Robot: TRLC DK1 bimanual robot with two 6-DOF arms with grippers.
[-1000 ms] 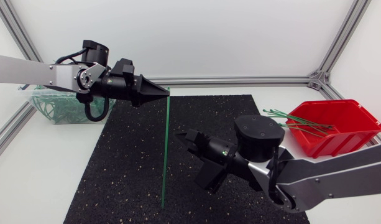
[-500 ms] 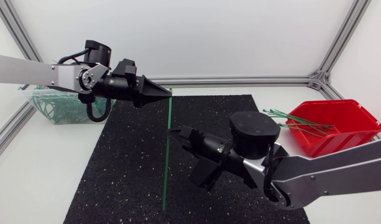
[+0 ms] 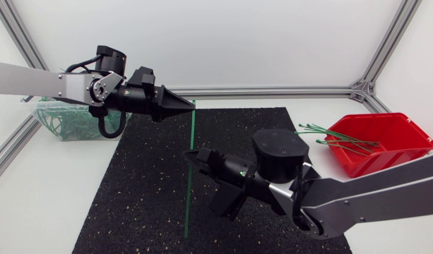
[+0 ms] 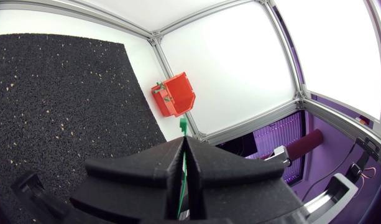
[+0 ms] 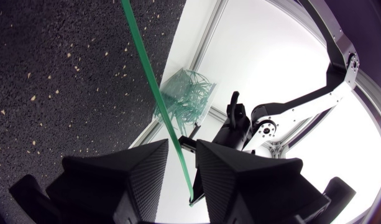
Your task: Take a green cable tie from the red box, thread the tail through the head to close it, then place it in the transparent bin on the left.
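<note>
Head view: the left black wedge-fingered gripper, in the upper left of the frame, is pinched tight on the top end of a long thin green plastic cable tie. The tie runs straight down the frame over the black speckled rubber mat. The right black gripper, near the middle, has its fingers apart with the tie between them. The tie is out of the red plastic box at the right. It is not looped yet, so the see-through bin at the far left must wait.
</note>
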